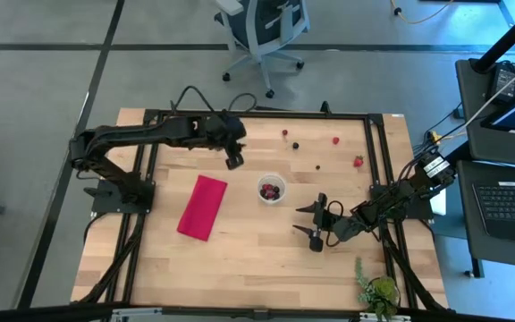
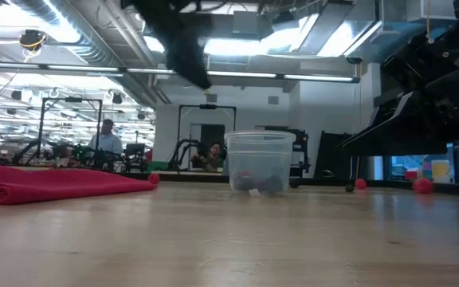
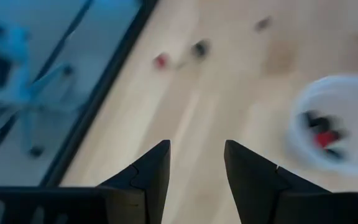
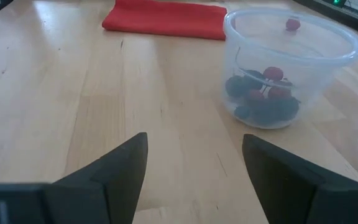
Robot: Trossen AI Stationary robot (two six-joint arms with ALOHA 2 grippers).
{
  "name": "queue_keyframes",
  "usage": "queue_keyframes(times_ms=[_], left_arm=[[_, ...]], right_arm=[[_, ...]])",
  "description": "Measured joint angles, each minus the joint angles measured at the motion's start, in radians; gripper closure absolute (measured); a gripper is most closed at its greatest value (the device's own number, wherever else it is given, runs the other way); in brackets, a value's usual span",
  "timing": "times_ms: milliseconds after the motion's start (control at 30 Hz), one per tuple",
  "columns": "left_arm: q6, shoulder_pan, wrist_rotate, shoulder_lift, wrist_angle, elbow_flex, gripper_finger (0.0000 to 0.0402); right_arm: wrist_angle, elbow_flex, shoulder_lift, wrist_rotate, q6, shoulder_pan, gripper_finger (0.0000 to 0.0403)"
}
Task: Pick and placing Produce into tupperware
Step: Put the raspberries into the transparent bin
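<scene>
- High view: the tupperware (image 1: 271,190) stands upright near the middle of the tabletop (image 1: 240,259), already holding several dark and red fruits, so part of the job looks done.
- The loose produce (image 1: 336,139) lies scattered on the far right part of the tabletop, well apart from the cup: a few red berries and dark cherries, one red berry (image 1: 358,162) near the right rail.
- The left tool (image 1: 233,161) hangs above the tabletop between the cup and the far edge, fingers spread with nothing between them; its wrist view looks down on wood with three loose fruits ahead and the cup at the right. I judge it is placed to go for those fruits.
- The right tool (image 1: 316,223) sits low, just right of the cup, fingers spread wide and empty, facing the cup in its wrist view. It looks parked or just clear of the rim.
- A folded magenta cloth (image 1: 202,207) lies left of the cup, out of the way of any path to the fruits.
- A green plant (image 1: 375,291) stands at the near right corner, also clear.
- Nothing blocks the left tool's way; the main risk I see is tiny round fruit rolling off when nudged.
</scene>
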Motion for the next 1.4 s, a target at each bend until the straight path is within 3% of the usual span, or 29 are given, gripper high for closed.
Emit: queue_keyframes(times_ms=[333, 533, 767, 1167, 1400], left_arm=[[-0.076, 0.198, -0.018, 0.000, 0.039, -0.246, 0.0256], [-0.163, 0.301, -0.019, 0.001, 0.176, -0.364, 0.0256], [-0.213, 0.335, 0.048, 0.001, 0.206, -0.377, 0.0251], [-0.271, 0.327, 0.060, 0.001, 0.194, -0.377, 0.0155], [-0.312, 0.298, 0.055, 0.022, 0.201, -0.375, 0.0149]], right_arm=[[-0.003, 0.000, 0.000, -0.001, 0.015, 0.000, 0.0139], [-0.002, 0.000, 0.000, -0.001, 0.014, 0.000, 0.0139], [-0.001, 0.000, 0.000, -0.001, 0.013, 0.000, 0.0139], [-0.001, 0.000, 0.000, -0.001, 0.014, -0.005, 0.0139], [-0.001, 0.000, 0.000, -0.001, 0.014, -0.005, 0.0139]])
